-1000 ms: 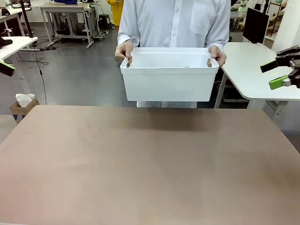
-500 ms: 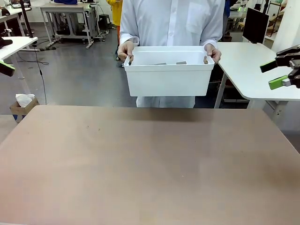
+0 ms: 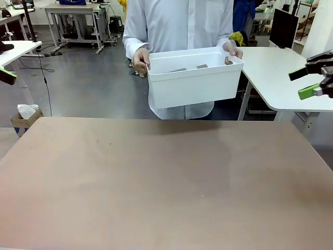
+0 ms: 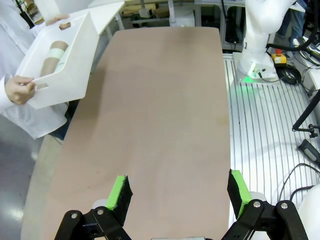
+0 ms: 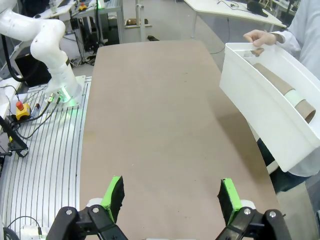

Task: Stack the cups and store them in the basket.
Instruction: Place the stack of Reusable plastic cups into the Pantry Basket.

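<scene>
A person at the far side holds the white basket in both hands, above the table's far edge, tilted and turned. In the left wrist view the basket shows a stack of tan-brown and mint cups lying inside. From the right wrist, the basket holds the same stack of cups on its side. My left gripper hangs open over the table's near end. My right gripper is open too, with nothing between its fingers. In the front view it sits at the right edge, and a green pad of the left gripper shows at the left edge.
The brown table stretches out bare below both grippers. A white side table stands at the back right, next to the person. The person's hands grip the basket's short ends.
The person has drawn the basket back, shifted it to the right and tilted it. Both grippers have stayed where they were.
</scene>
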Robot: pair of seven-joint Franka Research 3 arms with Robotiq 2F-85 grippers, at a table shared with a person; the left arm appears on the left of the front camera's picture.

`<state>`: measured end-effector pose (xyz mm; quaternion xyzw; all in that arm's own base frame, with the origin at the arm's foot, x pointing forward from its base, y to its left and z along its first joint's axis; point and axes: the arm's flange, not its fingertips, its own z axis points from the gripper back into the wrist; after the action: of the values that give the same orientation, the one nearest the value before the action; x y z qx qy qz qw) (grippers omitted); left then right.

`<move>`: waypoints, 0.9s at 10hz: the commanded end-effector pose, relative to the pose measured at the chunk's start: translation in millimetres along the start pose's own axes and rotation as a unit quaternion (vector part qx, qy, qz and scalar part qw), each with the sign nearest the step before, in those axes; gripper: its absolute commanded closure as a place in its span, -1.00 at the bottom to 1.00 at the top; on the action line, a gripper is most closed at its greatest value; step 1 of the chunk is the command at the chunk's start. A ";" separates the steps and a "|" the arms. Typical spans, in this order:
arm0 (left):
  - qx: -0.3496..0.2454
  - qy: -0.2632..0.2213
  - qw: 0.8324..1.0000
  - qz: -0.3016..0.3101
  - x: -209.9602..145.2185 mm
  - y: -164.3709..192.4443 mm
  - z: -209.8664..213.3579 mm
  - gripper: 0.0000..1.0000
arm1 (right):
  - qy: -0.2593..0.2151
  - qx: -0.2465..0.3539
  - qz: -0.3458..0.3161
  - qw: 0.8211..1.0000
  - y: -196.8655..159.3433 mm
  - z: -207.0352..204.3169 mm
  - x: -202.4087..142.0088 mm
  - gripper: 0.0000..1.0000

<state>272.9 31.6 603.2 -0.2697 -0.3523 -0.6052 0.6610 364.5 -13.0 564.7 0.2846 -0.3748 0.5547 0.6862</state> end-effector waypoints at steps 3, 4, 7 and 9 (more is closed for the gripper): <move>-0.003 -0.005 1.000 0.006 3.8 0.2 1.3 -1.00 | -0.013 0.000 0.000 1.000 1.9 -1.8 1.0 -1.00; -0.003 -0.005 1.000 0.006 3.8 0.2 1.3 -1.00 | -0.013 0.000 0.000 1.000 1.9 -1.8 1.0 -1.00; -0.003 -0.005 1.000 0.006 3.8 0.2 1.3 -1.00 | -0.013 0.000 0.000 1.000 1.9 -1.8 1.0 -1.00; -0.003 -0.005 1.000 0.006 3.8 0.2 1.3 -1.00 | -0.013 0.000 0.000 1.000 1.9 -1.8 1.0 -1.00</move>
<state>272.6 31.7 603.2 -0.2705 -0.3519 -0.6053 0.6608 364.5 -13.0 564.7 0.2846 -0.3748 0.5547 0.6862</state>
